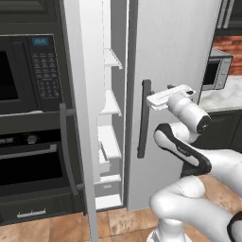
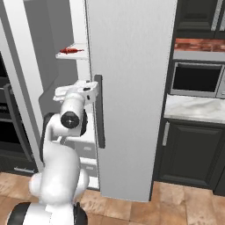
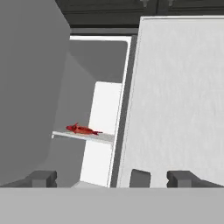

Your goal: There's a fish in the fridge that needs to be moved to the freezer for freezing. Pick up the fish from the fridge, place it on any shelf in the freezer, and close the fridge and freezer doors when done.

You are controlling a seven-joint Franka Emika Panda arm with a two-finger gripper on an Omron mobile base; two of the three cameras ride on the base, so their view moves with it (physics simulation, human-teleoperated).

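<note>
Fish (image 3: pixel 82 129) seen lying on white-edged shelf (image 3: pixel 94 137) inside open narrow compartment, long axis along shelf front edge, roughly level. Same fish (image 2: pixel 70 50) seen in right base view, above and just left of pincer (image 2: pixel 66 92).

Pincer (image 1: pixel 157 100) held wide, nothing gripped, placed near dark bar handle (image 1: pixel 143 118) of closed wide door (image 1: pixel 175 56). Fish judged well ahead and higher than pincer, past door edge.

Narrow compartment: short white shelves (image 1: pixel 111 59) stacked; apart from fish, contents not discernible. Wide compartment shut, interior hidden.
</note>
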